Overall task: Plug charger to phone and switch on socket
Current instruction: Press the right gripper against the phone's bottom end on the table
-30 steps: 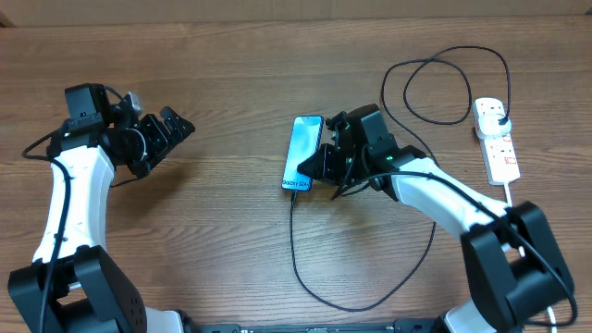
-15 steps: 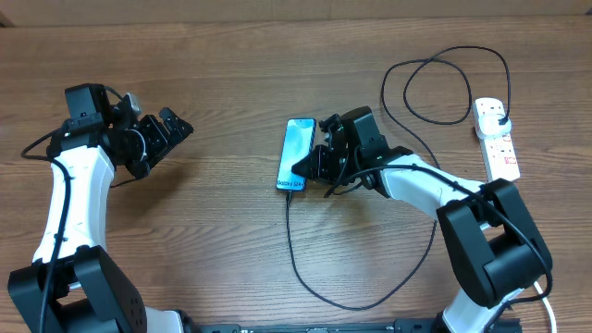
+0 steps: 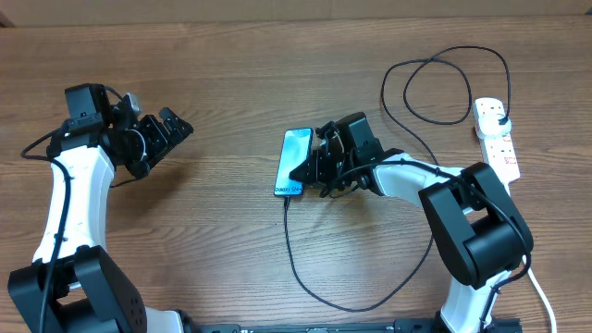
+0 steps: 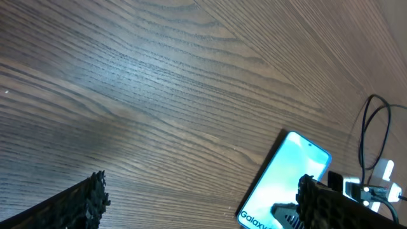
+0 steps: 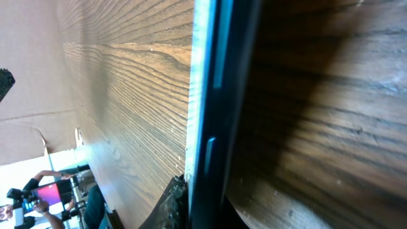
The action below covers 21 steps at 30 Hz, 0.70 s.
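Note:
The phone (image 3: 295, 159), with its light blue screen, lies at the table's middle, slightly tilted. My right gripper (image 3: 312, 167) is shut on the phone's right edge; in the right wrist view the phone's dark edge (image 5: 216, 95) runs between the fingers (image 5: 172, 203). The charger (image 3: 344, 306), a thin black cable, meets the phone's lower end, loops toward the front, then curls up to its plug (image 3: 499, 115) in the socket (image 3: 500, 148) at the far right. My left gripper (image 3: 173, 129) hangs open and empty at the left. Its wrist view shows the phone (image 4: 280, 178) from a distance.
The socket's white cord (image 3: 541, 291) trails toward the front right corner. The charger's loops (image 3: 444, 88) lie between the right arm and the socket. Bare wood lies between the left gripper and the phone.
My right gripper has lowered the phone to the table, a little to the left and toward the front, with the cable end following. The left arm has not moved.

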Tool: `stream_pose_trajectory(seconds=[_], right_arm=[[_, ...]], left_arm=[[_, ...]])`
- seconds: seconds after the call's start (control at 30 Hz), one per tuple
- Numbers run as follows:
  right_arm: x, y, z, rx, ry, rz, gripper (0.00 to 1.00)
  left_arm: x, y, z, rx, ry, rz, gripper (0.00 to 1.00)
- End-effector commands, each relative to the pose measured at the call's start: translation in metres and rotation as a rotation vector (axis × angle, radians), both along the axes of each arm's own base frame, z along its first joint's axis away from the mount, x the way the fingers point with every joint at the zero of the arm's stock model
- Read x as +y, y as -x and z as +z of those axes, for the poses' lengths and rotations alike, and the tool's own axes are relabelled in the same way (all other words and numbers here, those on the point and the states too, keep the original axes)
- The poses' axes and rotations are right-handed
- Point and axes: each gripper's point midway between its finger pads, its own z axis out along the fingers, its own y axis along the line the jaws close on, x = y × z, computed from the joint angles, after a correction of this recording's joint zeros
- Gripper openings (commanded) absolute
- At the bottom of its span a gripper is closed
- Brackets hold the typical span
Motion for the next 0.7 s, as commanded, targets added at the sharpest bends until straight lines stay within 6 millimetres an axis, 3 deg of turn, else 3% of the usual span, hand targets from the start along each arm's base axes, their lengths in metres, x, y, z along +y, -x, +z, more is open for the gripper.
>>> stream_pose_trajectory(seconds=[0.0,0.23,0.67], right_arm=[[-0.002,-0.007,-0.016,-0.021,0.052,-0.014,0.08],[-0.014,-0.020,-0.025,-0.062,0.136,-0.076,0.10],[-0.027,-0.033,-0.032,-0.107,0.221,-0.141,0.33]], left_arm=[[0.002,0.000,0.002,-0.011,-0.023,-0.015,1.00],[0.002,0.000,0.002,-0.011,-0.023,-0.014,0.99],[0.002,0.000,0.002,-0.011,-0.023,-0.014,1.00]])
